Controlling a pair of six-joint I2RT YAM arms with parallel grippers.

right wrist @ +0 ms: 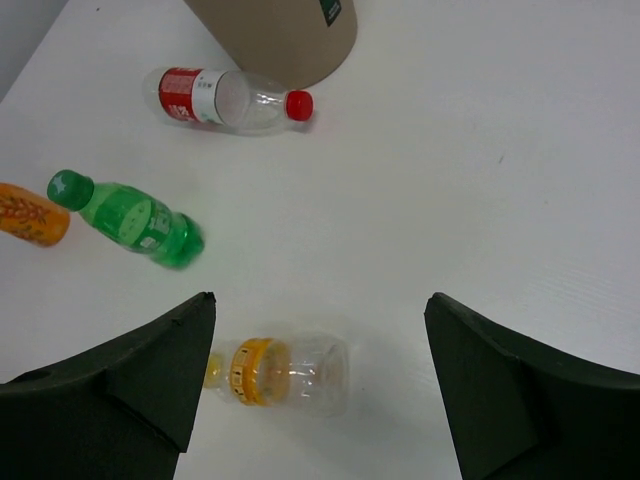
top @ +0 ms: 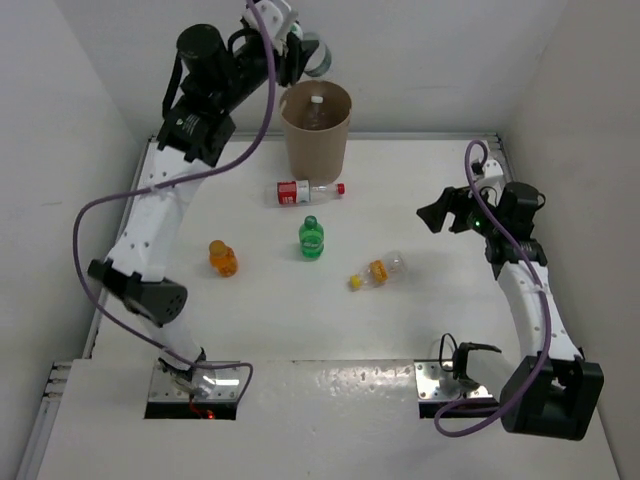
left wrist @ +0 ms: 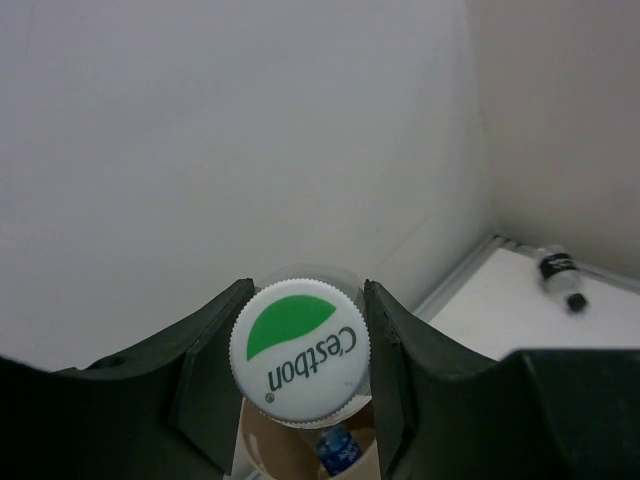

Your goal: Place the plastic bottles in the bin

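Note:
My left gripper (top: 306, 52) is raised above the far rim of the tan bin (top: 316, 140) and is shut on a clear white-capped bottle (left wrist: 300, 360). Under it the bin's inside (left wrist: 262, 450) shows a blue-labelled bottle (left wrist: 338, 450); a bottle (top: 318, 110) also stands in the bin in the top view. On the table lie a red-labelled bottle (top: 308, 191), a green bottle (top: 311, 238), an orange bottle (top: 222, 257) and a clear yellow-capped bottle (top: 376, 272). My right gripper (top: 440, 215) is open above the table to the right of the yellow-capped bottle (right wrist: 285, 370).
A dark-capped bottle (left wrist: 560, 275) lies on the table by the wall in the left wrist view. White walls close the table on three sides. The right wrist view shows the bin (right wrist: 275, 35), red-labelled bottle (right wrist: 225, 97), green bottle (right wrist: 130, 217) and orange bottle (right wrist: 30, 215).

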